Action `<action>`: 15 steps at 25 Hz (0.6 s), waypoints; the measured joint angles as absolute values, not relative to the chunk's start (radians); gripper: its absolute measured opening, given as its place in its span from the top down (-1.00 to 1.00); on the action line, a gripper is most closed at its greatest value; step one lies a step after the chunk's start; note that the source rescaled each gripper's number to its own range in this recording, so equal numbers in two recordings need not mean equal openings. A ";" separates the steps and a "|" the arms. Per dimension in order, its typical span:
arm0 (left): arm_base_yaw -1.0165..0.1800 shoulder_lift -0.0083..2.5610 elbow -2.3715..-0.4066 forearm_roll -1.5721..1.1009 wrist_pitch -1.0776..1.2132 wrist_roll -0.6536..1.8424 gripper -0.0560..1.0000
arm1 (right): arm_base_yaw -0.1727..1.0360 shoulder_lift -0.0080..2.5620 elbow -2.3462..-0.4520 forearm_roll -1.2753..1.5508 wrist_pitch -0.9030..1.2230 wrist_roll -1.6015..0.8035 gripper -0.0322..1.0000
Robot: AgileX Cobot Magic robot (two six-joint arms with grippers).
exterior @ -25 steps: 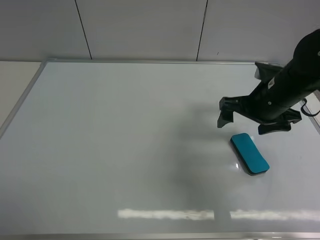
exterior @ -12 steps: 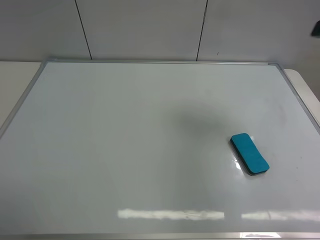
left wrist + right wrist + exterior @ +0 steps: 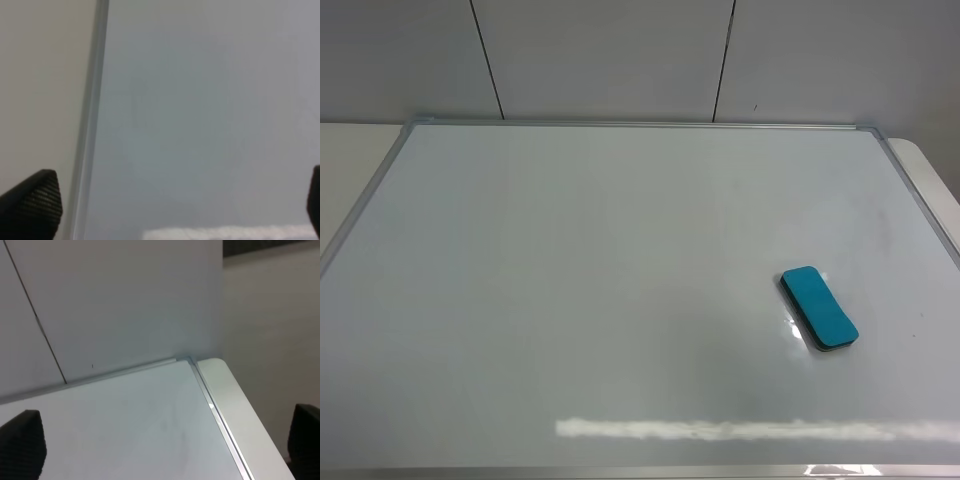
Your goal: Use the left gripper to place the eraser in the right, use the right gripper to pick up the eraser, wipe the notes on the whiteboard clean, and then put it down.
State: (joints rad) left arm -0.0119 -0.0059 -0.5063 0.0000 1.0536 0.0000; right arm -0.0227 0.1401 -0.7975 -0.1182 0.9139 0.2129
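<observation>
A teal eraser (image 3: 819,307) lies flat on the right part of the whiteboard (image 3: 600,280), which shows no notes. No arm or gripper shows in the exterior high view. In the left wrist view my left gripper (image 3: 170,210) is open and empty, its fingertips (image 3: 31,205) wide apart over the whiteboard's metal frame edge (image 3: 90,125). In the right wrist view my right gripper (image 3: 165,450) is open and empty, its fingertips (image 3: 20,445) wide apart, above the whiteboard's far right corner (image 3: 190,360). The eraser shows in neither wrist view.
The whiteboard lies on a pale table (image 3: 350,150) that shows past its left and right edges. A grey panelled wall (image 3: 620,60) stands behind it. The rounded table corner (image 3: 225,385) shows in the right wrist view.
One second ago my right arm hovered just above the eraser. It has pulled away up and to the right, out of the exterior high view. The eraser has not moved.
</observation>
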 joint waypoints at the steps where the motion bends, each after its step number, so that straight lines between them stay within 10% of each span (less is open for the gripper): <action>1: -0.012 -0.006 -0.506 0.000 1.054 0.000 -1.00 | -0.023 0.117 -0.797 -0.120 0.960 0.213 -0.86; 15: -0.012 -0.006 -0.506 0.000 1.054 0.000 -1.00 | -0.023 -0.003 -0.506 0.019 1.091 0.084 -0.86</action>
